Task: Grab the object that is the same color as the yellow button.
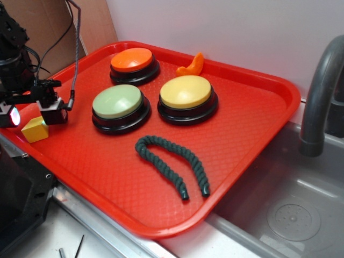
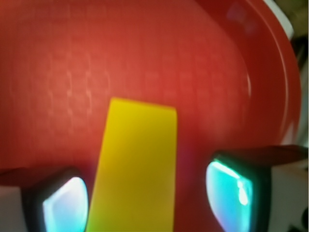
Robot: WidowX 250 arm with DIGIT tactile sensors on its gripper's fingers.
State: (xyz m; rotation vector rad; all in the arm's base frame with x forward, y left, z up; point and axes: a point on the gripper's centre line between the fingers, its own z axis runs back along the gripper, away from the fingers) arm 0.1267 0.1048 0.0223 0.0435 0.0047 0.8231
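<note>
Gripper [image 2: 147,193] at tray [image 1: 258,134] left edge, jaws wide astride wedge [image 2: 135,169], poised to close

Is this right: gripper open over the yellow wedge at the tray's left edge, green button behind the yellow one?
Not quite. In the exterior view the orange button sits behind; the green button is left of the yellow button. The gripper is open around the yellow wedge.

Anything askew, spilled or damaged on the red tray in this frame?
Nothing is spilled or damaged. The yellow wedge block sits at the tray's left rim, away from the three buttons, between the open claw. The orange piece leans on the back rim.
</note>
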